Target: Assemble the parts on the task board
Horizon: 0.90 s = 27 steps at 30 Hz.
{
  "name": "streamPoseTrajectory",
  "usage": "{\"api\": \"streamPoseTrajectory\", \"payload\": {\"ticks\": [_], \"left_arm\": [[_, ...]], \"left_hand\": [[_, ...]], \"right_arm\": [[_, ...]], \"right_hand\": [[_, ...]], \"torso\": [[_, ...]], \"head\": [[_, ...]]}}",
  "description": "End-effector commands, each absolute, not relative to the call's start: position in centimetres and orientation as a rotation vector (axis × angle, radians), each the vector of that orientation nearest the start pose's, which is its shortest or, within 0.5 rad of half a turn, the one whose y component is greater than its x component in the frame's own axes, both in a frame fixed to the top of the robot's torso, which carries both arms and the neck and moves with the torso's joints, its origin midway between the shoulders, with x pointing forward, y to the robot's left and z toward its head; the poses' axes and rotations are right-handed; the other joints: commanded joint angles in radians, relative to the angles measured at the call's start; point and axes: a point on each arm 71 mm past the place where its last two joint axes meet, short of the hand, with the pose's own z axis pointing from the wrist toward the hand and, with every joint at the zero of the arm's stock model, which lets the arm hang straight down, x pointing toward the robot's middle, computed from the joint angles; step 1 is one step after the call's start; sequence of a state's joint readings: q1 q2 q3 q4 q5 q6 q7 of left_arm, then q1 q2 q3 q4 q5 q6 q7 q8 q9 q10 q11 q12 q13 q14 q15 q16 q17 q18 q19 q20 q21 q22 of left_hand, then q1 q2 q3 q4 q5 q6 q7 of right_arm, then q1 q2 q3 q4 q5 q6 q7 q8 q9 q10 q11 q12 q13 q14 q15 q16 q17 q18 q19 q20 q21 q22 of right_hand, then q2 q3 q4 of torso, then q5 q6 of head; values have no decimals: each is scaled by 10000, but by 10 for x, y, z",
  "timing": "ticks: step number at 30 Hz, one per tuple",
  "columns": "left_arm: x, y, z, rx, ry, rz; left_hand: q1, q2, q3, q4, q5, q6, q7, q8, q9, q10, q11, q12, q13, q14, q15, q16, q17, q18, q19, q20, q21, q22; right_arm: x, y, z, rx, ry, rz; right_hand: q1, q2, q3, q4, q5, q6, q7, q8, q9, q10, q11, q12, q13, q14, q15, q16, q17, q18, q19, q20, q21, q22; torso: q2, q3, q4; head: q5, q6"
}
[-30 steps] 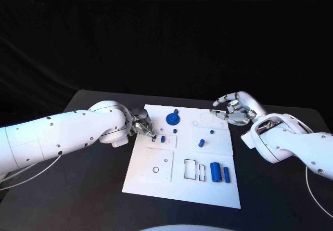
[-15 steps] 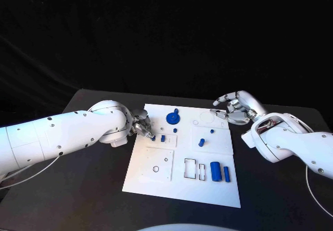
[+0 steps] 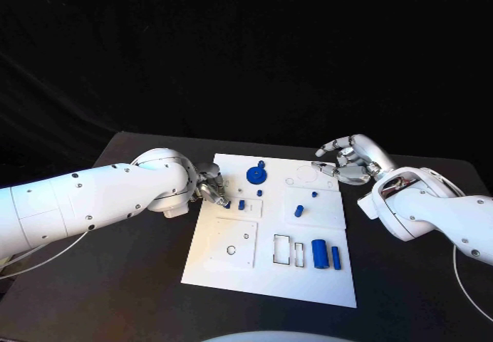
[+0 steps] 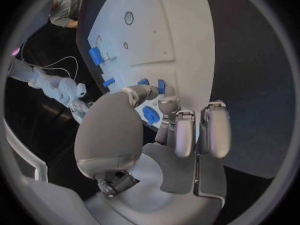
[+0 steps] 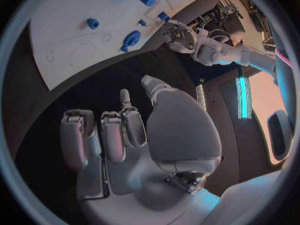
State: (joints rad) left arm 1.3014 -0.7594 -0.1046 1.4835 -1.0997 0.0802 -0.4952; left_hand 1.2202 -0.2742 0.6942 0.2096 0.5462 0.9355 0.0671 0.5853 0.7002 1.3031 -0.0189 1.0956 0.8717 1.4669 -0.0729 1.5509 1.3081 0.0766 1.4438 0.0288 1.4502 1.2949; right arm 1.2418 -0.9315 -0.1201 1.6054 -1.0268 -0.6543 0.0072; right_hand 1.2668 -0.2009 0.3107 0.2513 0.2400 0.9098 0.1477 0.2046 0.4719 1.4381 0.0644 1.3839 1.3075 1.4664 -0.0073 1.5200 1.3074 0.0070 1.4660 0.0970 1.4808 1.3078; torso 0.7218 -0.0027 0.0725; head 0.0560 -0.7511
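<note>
Now the small blue peg (image 3: 228, 204) is pinched by the silver left hand (image 3: 211, 188) at the flat white task board's (image 3: 269, 279) edge — a slip could drop it; the silver right hand (image 3: 348, 161) hangs empty, fingers loosely curled.

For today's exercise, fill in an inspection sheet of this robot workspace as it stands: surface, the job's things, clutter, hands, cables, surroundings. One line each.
Surface: black table, flat, with a white rectangular task board lying in its middle.
Job's things: small blue parts on the board: a round disc-shaped piece near the far edge, two blue cylinders side by side near the right edge, short pegs between.
Clutter: nothing seen.
Hands: left hand at the board's left edge, fingertips down by a small blue peg; whether it grips is unclear. Right hand raised beyond the far right corner, fingers apart, holding nothing.
Cables: thin white cable under the left arm.
Surroundings: black backdrop.
</note>
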Motion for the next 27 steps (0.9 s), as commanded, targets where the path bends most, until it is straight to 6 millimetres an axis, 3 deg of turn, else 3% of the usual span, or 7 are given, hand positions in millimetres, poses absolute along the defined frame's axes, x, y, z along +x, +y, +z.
{"api": "streamPoseTrajectory", "payload": {"ticks": [1, 15, 27], "left_arm": [[493, 185, -201, -836, 22587, -4131], [495, 180, -203, -820, 22782, -4187], [496, 177, -207, -677, 23216, -4115]], "left_hand": [[1, 106, 1644, -1687, 38, 164, -70, 36, 637, 55, -17, 16, -35, 945, -80, 46, 2277, -182, 28, -15, 39, 8], [-54, 118, 1641, -1662, 32, 178, -71, 38, 648, 61, -17, -1, -52, 944, -82, 44, 2272, -183, 30, -18, 40, 11], [-385, 182, 1372, -1546, -34, 284, -185, 179, 837, 222, -102, -35, -76, 976, -137, 97, 2392, -183, 30, -47, 27, 9]], "right_arm": [[471, -233, -171, 2930, 14716, 8236], [470, -232, -171, 2926, 14704, 8250], [470, -232, -171, 2923, 14706, 8251]], "right_hand": [[-26, 87, 12, 69, 58, 13, -42, 37, -5, -20, -43, -23, 953, 674, -41, -63, 962, 197, 443, -13, -34, 1939], [-26, 87, 12, 69, 58, 13, -42, 37, -5, -20, -43, -23, 953, 674, -41, -63, 962, 197, 443, -13, -34, 1939], [-20, 84, 12, 75, 68, 13, -43, 41, -5, -25, -45, -31, 945, 671, -43, -70, 945, 200, 437, -15, -46, 1931]], "torso": [[-6, 6, 3], [7, 8, -7], [4, 5, -9]], "head": [[5, -7], [21, 11], [3, -47]]}}
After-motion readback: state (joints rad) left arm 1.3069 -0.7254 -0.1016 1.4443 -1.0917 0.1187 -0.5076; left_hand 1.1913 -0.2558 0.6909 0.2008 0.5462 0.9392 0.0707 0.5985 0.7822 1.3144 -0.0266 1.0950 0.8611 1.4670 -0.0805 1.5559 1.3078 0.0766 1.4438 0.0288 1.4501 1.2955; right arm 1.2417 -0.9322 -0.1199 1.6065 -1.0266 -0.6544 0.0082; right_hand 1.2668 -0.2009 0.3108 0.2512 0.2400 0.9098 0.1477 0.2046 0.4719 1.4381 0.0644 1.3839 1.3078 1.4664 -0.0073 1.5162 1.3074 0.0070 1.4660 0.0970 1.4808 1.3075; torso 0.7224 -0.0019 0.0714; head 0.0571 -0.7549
